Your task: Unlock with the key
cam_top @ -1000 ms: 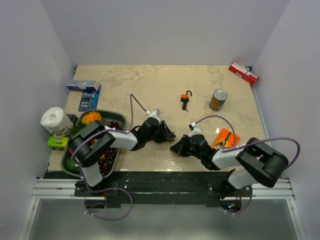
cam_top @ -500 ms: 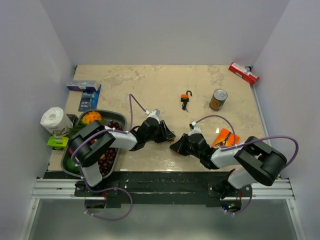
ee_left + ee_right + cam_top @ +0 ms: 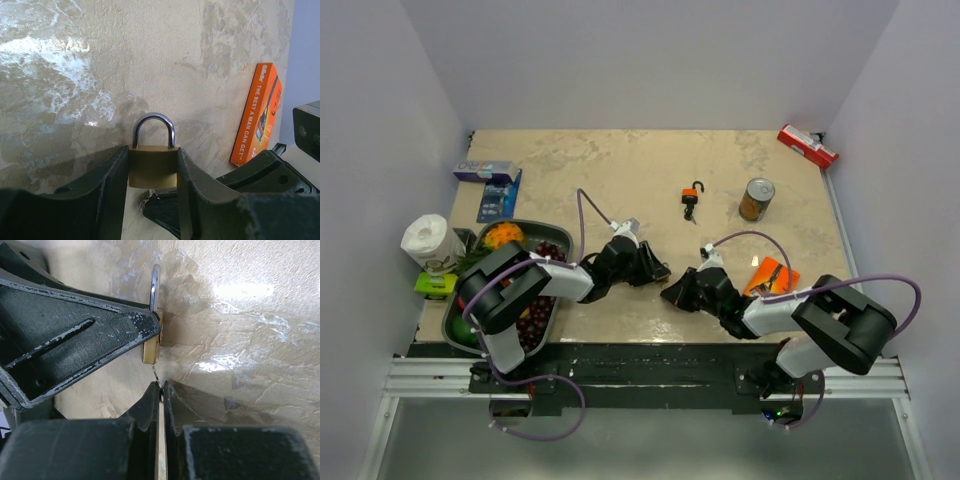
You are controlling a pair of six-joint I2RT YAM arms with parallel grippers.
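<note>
A brass padlock (image 3: 152,165) with a silver shackle stands clamped between the fingers of my left gripper (image 3: 152,149), shackle pointing away from the wrist. The key (image 3: 155,374) shows only as a thin metal blade reaching from my right gripper (image 3: 161,384) up into the underside of the padlock (image 3: 151,350). My right gripper is shut on the key, whose head is hidden between the fingertips. From above, the left gripper (image 3: 657,270) and right gripper (image 3: 670,295) meet tip to tip near the table's front middle, and the padlock is hidden between them.
A small orange padlock (image 3: 692,195) with a black shackle lies farther back, beside a can (image 3: 756,199). An orange box (image 3: 770,275) lies by the right arm, a red box (image 3: 808,146) at the back right. At the left are a fruit tray (image 3: 520,225), blue packs (image 3: 490,172) and a paper roll (image 3: 427,238).
</note>
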